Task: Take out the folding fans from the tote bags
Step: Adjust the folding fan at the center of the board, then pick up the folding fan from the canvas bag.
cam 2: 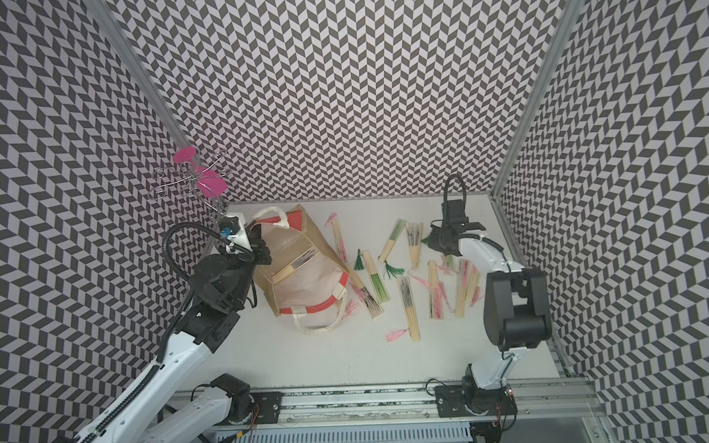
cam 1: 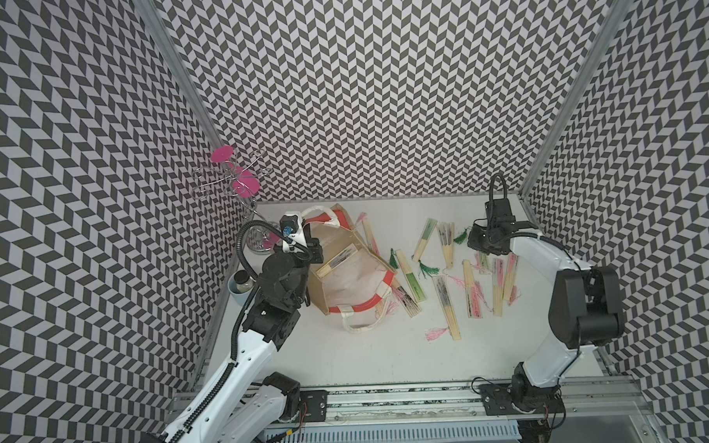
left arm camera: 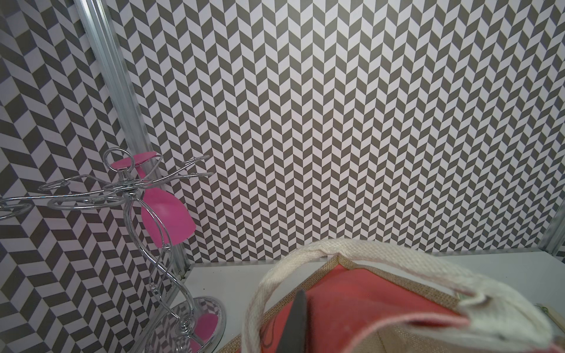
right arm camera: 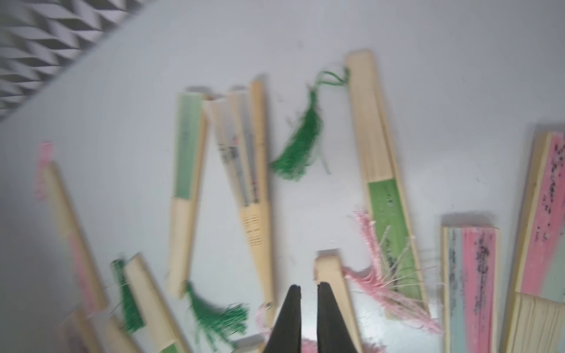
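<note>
The tan bag (cam 1: 347, 225) with red trim is seen lying open on the left part of the white table (cam 1: 390, 359). Its rim beside a cream handle (left arm camera: 305, 259) is clamped by the left hand (cam 1: 314, 248), one dark finger (left arm camera: 298, 318) being pressed against the red panel. One closed fan (cam 1: 336, 261) is seen inside the bag, while the other fans (cam 1: 445, 304) are scattered flat on the table toward the right arm, some overlapping. The right hand (right arm camera: 308, 288) is held just above this scatter, its fingers slightly parted and nothing gripped between them.
</note>
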Available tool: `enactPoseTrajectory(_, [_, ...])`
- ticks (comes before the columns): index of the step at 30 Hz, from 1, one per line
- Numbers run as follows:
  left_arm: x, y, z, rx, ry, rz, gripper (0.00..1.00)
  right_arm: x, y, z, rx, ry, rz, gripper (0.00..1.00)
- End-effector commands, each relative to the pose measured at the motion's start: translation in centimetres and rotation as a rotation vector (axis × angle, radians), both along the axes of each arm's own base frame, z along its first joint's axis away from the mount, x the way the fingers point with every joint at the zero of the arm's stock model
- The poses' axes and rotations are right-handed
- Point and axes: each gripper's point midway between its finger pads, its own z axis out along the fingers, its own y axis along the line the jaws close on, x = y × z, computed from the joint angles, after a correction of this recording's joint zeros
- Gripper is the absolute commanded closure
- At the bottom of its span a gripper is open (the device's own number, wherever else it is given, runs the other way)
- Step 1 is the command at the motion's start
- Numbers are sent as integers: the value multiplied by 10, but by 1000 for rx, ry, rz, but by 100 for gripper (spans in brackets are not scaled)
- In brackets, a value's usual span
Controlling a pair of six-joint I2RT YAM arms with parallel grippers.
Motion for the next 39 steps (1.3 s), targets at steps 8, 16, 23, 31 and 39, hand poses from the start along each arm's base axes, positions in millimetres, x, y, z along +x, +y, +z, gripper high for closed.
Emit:
enactPoseTrajectory(8, [2, 3, 26, -54, -77, 7, 100, -118, 197, 214, 256, -782, 570, 73])
enactPoseTrajectory(16, [8, 3, 29, -96, -110, 15, 100, -176, 302, 173, 151, -724, 864, 75])
enactPoseTrajectory(23, [6, -2, 38, -132, -162, -18, 100, -175, 361, 94, 108, -596, 924, 76])
enactPoseTrajectory(31, [-10, -5, 41, -207, -221, -86, 100, -114, 398, 28, -36, -473, 734, 74])
enactPoseTrajectory(39, [-67, 8, 45, -291, -428, -170, 100, -64, 400, 10, 60, -424, 561, 66])
